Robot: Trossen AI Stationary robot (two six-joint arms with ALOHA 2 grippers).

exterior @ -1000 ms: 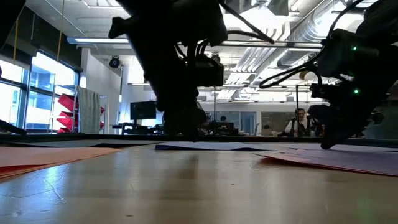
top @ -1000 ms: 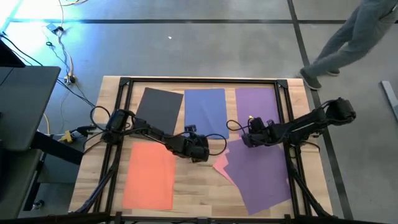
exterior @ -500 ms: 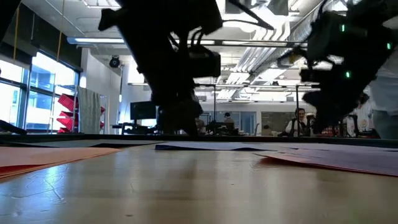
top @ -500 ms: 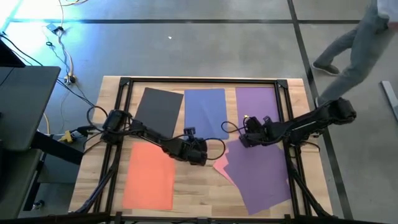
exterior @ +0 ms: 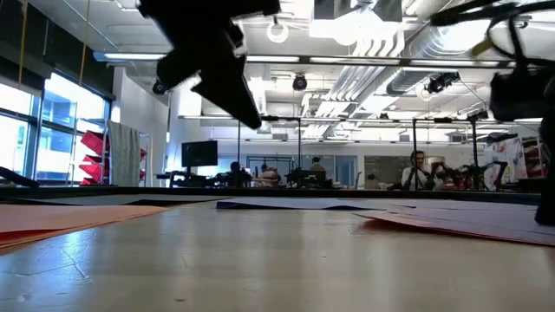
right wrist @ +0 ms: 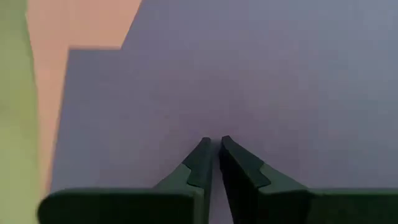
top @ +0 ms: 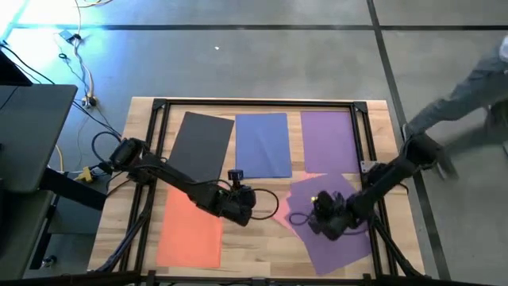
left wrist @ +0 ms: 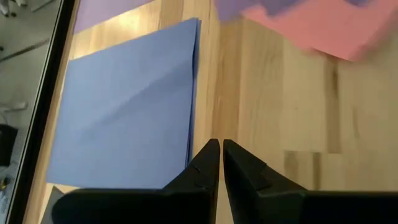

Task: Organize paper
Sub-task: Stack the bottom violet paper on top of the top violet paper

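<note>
Flat coloured sheets lie on the tabletop [top: 262, 238]: dark grey sheet [top: 198, 143], blue sheet [top: 262, 143], two purple sheets [top: 327, 139], orange sheet [top: 189, 230], and a pink sheet [top: 281, 208] under the tilted purple sheet [top: 341, 238]. Left hand [top: 240, 208] closed, empty; right hand [top: 321, 224] closed over the tilted purple sheet.

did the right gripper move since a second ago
Yes. The right gripper moved from the upright purple paper sheet toward the table's near edge, over the tilted purple paper sheet.

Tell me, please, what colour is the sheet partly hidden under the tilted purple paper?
Pink paper sheet, clearest in the high view.
</note>
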